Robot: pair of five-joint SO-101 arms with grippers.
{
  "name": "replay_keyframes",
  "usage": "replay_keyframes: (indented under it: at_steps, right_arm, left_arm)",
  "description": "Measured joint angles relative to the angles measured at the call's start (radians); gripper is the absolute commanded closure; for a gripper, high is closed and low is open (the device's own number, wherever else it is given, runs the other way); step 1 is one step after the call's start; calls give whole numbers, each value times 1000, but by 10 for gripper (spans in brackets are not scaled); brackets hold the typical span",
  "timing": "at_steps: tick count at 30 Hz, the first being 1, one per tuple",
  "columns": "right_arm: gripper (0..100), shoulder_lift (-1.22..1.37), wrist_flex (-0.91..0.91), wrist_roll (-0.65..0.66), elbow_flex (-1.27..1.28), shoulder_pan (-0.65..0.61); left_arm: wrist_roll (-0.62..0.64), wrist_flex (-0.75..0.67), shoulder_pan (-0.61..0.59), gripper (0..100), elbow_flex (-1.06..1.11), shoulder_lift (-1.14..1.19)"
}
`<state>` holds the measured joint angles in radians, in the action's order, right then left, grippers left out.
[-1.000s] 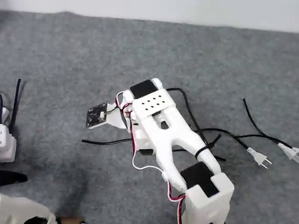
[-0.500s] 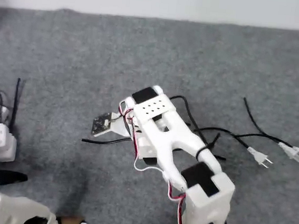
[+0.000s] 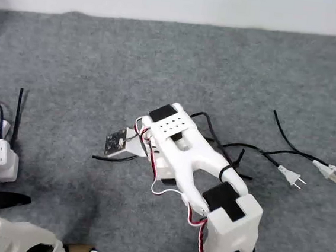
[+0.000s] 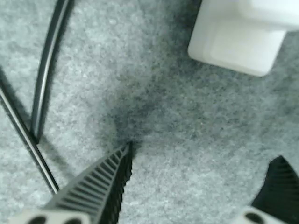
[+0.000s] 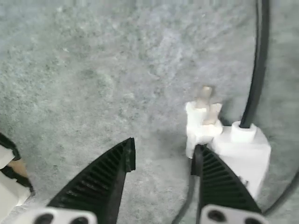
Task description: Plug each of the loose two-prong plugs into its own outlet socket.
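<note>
Obs: right tool part open, nothing clamped; white plug lies on grey surface just beside one fingertip. The left tool is open, empty, above the surface near white socket block.

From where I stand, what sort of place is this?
Most likely a robotics test bench or lab table. A white robot arm hangs over a grey felt-like mat. Short-corded outlet sockets and a loose two-prong plug lie spread out on the mat, like practice props rather than household wiring.
</note>
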<state>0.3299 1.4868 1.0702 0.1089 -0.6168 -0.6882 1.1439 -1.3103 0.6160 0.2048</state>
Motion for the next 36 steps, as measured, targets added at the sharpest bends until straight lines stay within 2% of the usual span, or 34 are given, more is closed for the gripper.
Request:
replay_keyframes:
  at_steps: [13, 15, 17, 18, 20, 23, 28, 31, 36]
  right_arm:
    - [790, 124, -12, 9, -72, -6]
    - [843, 143, -12, 9, -89, -8]
    - [969, 170, -11, 9, -115, -9]
    - [998, 173, -12, 21, -115, -8]
    - [962, 176, -20, 58, -120, -6]
    - [986, 196, 0, 89, -126, -6]
    - [989, 129, 84, 120, -103, 17]
    - [989, 0, 161, 149, -103, 57]
    - [989, -269, 261, 213, -103, 199]
  left_arm:
    - [0, 0, 0, 566, 0, 0]
    - [0, 0, 0, 566, 0, 0]
    - [0, 0, 0, 566, 0, 0]
    - [0, 0, 0, 566, 0, 0]
    - [0, 0, 0, 566, 0, 0]
    - [-2, 0, 0, 566, 0, 0]
    - [-2, 0, 0, 566, 0, 0]
    - [-2, 0, 0, 566, 0, 0]
    - [-2, 0, 0, 566, 0, 0]
